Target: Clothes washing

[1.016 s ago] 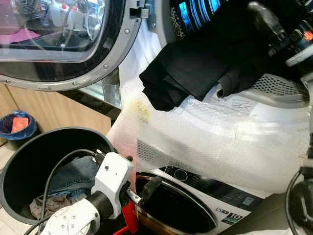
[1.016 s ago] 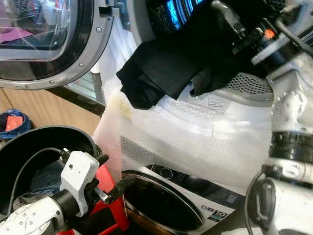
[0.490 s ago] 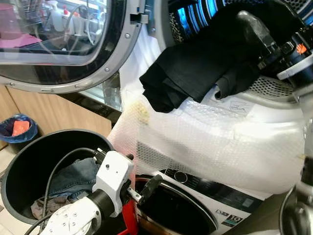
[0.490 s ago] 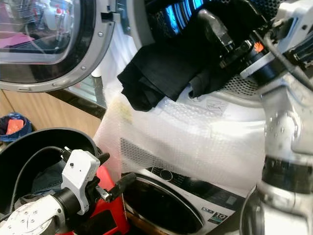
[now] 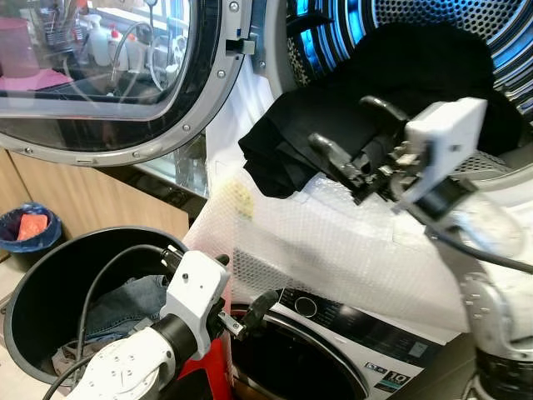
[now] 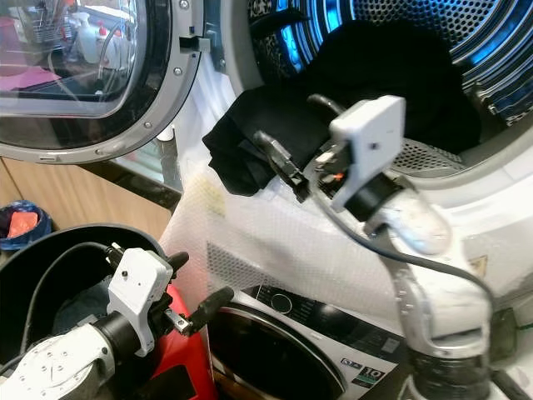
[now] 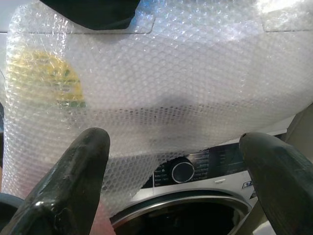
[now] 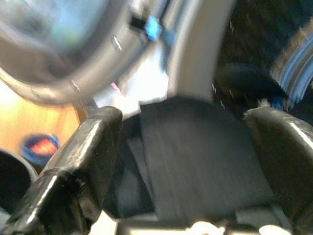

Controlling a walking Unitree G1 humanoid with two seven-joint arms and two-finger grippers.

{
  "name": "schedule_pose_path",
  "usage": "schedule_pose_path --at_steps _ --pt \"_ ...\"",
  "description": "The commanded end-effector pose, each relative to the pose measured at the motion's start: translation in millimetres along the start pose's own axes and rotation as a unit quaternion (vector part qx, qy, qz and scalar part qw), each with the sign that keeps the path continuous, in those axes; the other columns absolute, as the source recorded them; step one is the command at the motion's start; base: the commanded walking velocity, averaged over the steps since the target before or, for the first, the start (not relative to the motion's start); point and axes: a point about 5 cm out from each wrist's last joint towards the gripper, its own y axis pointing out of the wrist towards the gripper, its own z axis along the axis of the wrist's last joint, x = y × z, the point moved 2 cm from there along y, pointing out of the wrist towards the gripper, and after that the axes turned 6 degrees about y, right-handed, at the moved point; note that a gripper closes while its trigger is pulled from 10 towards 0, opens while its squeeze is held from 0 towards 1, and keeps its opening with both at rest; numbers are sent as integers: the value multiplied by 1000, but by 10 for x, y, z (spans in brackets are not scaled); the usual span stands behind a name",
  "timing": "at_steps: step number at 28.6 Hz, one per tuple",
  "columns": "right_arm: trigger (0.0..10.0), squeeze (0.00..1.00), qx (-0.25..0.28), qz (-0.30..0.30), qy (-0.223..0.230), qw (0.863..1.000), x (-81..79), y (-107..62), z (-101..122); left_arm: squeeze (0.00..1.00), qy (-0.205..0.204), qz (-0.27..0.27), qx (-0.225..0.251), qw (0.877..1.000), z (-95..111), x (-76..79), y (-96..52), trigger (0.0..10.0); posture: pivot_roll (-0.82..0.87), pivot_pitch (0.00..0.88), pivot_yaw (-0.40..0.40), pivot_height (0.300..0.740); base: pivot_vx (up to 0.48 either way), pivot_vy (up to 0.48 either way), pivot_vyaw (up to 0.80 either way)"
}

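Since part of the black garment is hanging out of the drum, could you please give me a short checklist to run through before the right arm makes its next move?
1. Upper drum door swung open: ok.
2. Black garment fully inside the drum: not ok; a fold hangs over the rim onto the bubble wrap.
3. Right gripper open and empty: ok; its fingers are spread just in front of the garment.
4. Left gripper out of the way: ok; it is low, open, between the black bin and the lower washer.
5. More laundry waiting in the bin: ok; jeans lie inside.
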Motion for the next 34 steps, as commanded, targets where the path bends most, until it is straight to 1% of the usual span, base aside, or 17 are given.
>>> schedule_pose_path --at_steps 1,3,4,9,11,13,14,15,18,21,30,31,33,34 --pt "10000 0 -20 -46 -20 999 62 14 -97 0 0 -10 4 1000 9 47 19 10000 51 5 -153 740 0 0 0" --pt "10000 0 -29 -73 -16 997 71 22 -132 0 0 -11 5 1000 10 57 21 10000 56 2 -153 740 0 0 0" --pt "10000 0 -34 -80 -27 996 53 34 -155 0 0 -12 6 1000 13 68 24 10000 63 0 -154 740 0 0 0" --pt "10000 0 -62 -82 -56 993 -40 82 -282 0 1 -13 7 1000 16 71 21 10000 71 0 -154 740 0 0 0" --pt "10000 0 -51 -56 -83 994 -153 134 -301 0 3 -13 7 1000 17 69 27 10000 79 0 -153 740 0 0 0" --pt "10000 0 -48 -48 -88 994 -180 143 -303 0 3 -14 8 1000 18 69 26 10000 79 0 -153 740 0 0 0" --pt "10000 0 -47 -39 -103 993 -229 168 -321 0 4 -14 8 1000 18 71 29 10000 82 0 -154 740 0 0 0" --pt "10000 0 -48 -39 -108 992 -239 177 -329 0 4 -14 8 1000 19 71 31 10000 82 0 -154 740 0 0 0" --pt "10000 0 -48 -23 -125 991 -342 293 -377 0 5 -13 9 1000 25 75 36 10000 98 0 -162 740 0 0 0" --pt "10000 0 -50 -19 -127 990 -379 339 -399 0 6 -12 9 1000 27 76 35 10000 105 0 -164 740 0 0 0" --pt "10000 0 -44 -19 -136 990 -386 371 -427 0 6 -12 9 1000 28 77 34 10000 105 0 -164 740 0 0 0" --pt "10000 0 -52 -57 -138 987 -224 563 -442 0 8 -7 8 1000 17 77 30 10000 123 0 -180 740 0 0 0" --pt "10000 0 -57 -75 -142 985 -147 652 -451 0 9 -5 8 1000 13 72 37 10000 123 0 -177 740 0 0 0" --pt "10000 0 -57 -75 -142 985 -147 652 -451 0 9 -5 8 1000 13 72 37 10000 123 0 -177 740 0 0 0"
